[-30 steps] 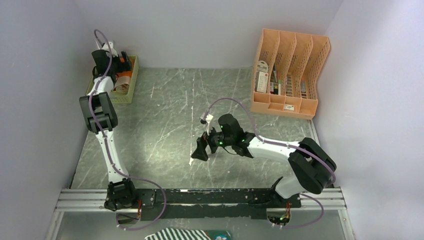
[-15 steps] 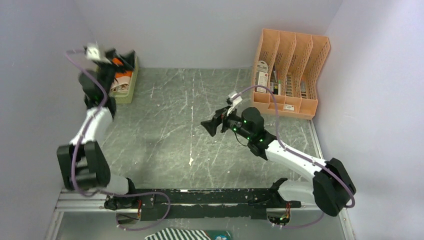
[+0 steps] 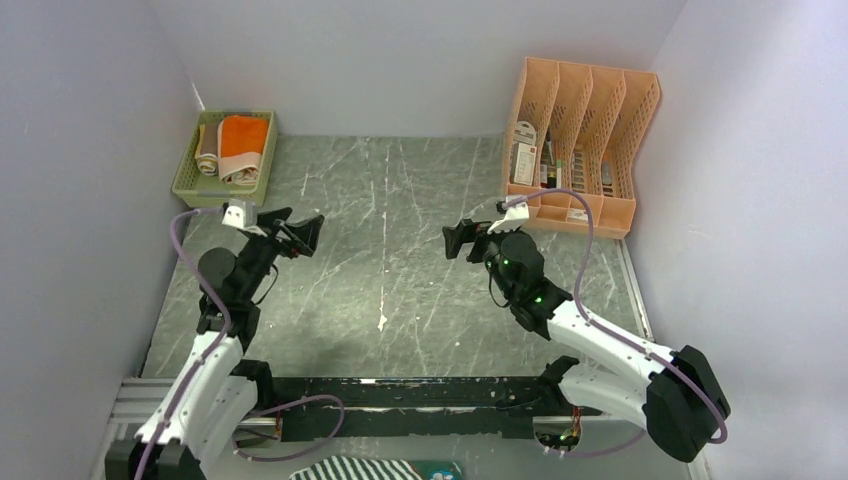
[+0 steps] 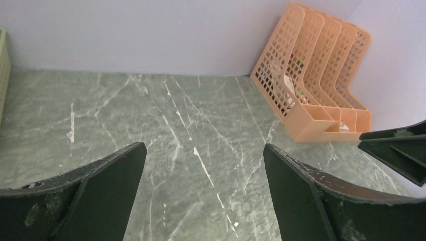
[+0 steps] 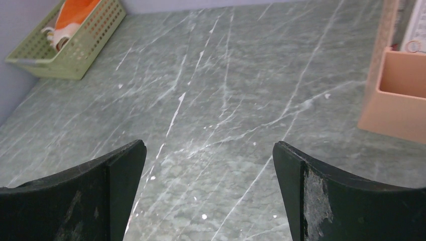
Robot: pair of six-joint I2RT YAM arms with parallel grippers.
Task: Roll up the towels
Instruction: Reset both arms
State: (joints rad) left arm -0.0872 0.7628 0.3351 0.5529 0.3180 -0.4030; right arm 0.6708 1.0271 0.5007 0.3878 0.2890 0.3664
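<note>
Towels (image 3: 243,142) sit rolled side by side in the basket (image 3: 214,197), so your left tool (image 3: 298,236) and right tool (image 3: 461,240) hang released and empty over the counter (image 3: 400,190). Job looks done.

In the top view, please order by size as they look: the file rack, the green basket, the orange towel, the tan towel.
1. file rack
2. green basket
3. orange towel
4. tan towel, clearly narrower than the orange one

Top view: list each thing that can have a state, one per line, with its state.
Orange towel, rolled, in basket.
Tan towel, rolled, in basket beside it.
Basket, holds both.
Left gripper, fingers open, empty.
Right gripper, fingers open, empty.
Rack, upright, holds items.
</note>
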